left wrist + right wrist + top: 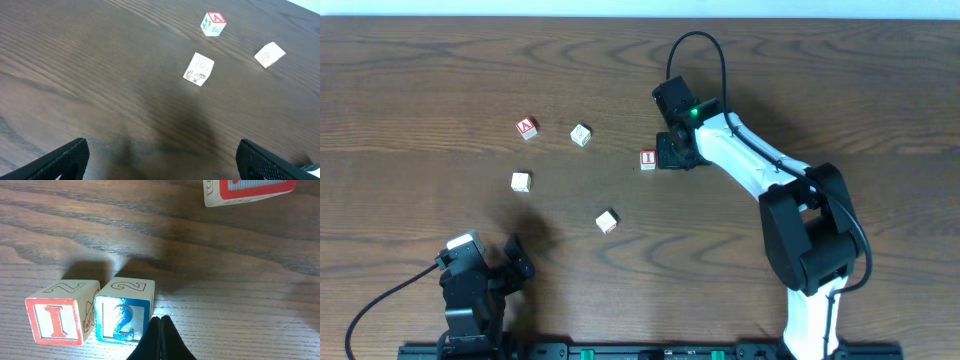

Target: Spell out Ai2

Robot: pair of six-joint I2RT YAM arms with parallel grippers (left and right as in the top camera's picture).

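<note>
- Step in hand — I cube (56, 320) and 2 cube (123, 316) sit side by side, touching, near the surface's (420, 60) centre. A cube (526, 128) lies well apart, toward the far-left corner.
- Right tool (160, 339): fingers together, empty, tips at the 2 cube. Left tool (162, 160): jaws apart, empty.
- Next — probably fetch A cube and seat it beside I, opposite 2.
- Count: three task cubes, four other cubes (581, 135), two tools.

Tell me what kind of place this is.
Probably a robotics test bench, not a home: a white robot arm and a second arm stand at the edge of a wooden table, with lettered toy blocks such as the A block scattered on it.
</note>
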